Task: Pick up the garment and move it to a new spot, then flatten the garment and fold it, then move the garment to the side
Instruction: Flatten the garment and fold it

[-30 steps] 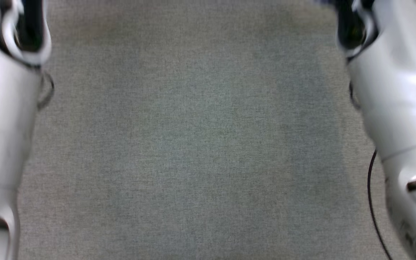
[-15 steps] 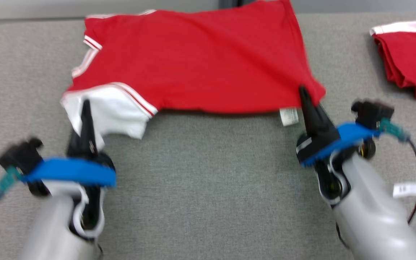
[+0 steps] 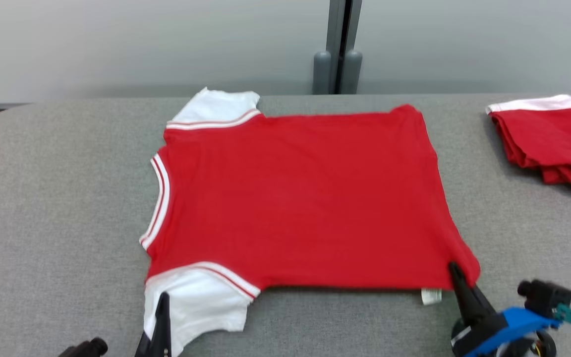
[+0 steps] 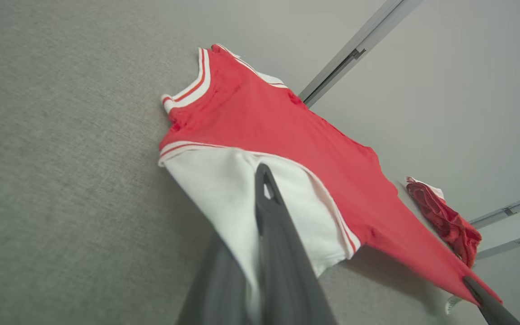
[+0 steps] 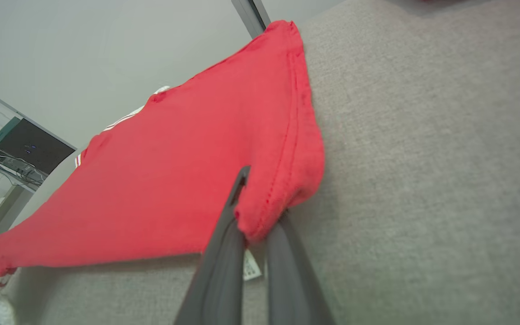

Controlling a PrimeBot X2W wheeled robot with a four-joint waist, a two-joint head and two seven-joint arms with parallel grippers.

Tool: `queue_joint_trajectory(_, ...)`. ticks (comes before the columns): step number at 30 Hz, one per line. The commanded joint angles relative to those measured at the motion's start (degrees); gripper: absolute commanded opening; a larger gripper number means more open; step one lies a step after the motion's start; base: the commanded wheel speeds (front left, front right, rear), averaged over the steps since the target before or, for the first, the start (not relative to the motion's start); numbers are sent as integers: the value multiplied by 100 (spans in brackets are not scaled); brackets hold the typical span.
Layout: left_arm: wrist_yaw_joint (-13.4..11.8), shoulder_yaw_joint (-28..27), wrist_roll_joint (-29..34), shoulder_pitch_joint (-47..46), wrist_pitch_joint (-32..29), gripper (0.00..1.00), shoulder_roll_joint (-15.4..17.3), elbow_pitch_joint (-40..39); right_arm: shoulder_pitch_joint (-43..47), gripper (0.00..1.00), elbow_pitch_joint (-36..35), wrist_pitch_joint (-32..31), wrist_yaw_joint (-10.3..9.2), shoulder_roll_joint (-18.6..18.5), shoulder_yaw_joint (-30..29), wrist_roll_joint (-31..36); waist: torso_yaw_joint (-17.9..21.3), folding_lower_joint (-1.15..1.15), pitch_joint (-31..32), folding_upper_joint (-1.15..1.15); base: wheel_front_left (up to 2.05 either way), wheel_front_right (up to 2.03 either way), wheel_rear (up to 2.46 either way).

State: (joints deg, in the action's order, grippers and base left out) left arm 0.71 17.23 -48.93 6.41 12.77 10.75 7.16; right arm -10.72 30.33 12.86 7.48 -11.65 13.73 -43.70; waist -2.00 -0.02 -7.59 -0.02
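The garment (image 3: 295, 198) is a red T-shirt with white sleeves, spread flat on the grey table (image 3: 57, 198), collar to the left. My left gripper (image 3: 162, 300) is at the near left, shut on the near white sleeve (image 4: 224, 189); its dark fingers (image 4: 271, 216) pinch the sleeve cloth. At the near right, my right gripper (image 3: 454, 270) is shut on the garment's red hem corner (image 5: 282, 189), which bunches between its fingers (image 5: 224, 243). A small white label (image 3: 430, 296) hangs beside that corner.
A second red garment (image 3: 548, 134) with a white edge lies folded at the table's far right. A grey post (image 3: 337, 49) stands behind the table's back edge, against a pale wall. Bare grey cloth surrounds the shirt on the left and near side.
The head camera has swung up from bare table to the whole shirt. The shirt now lies flatter and more spread out. Both grippers keep hold of the sleeve and the hem corner.
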Motion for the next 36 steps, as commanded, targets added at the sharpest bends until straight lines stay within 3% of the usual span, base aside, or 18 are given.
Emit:
queue_joint_trajectory(1, -67, -20, -17, 135, -44, 0, 91, -138, 283, 0, -136, -109, 3, -77, -77, 102, 20, 2, 73, 2, 0, 0, 0)
queue_joint_trajectory(8, -276, 92, 66, 546, -277, 0, 254, -638, 1043, 0, -950, -670, 3, 162, -506, 524, 23, 2, 155, 2, 0, 0, 0)
queue_joint_trajectory(18, -141, 103, -28, 210, -369, 0, 278, -452, 1146, 0, -1522, -1401, 3, 569, -976, 925, 128, 2, 126, 2, 0, 0, 0)
queue_joint_trajectory(36, 309, 136, -155, -1151, -860, 0, 500, 305, 3, 0, -1134, -2125, 3, 768, -1163, 1035, 211, 2, -173, 2, 0, 0, 0)
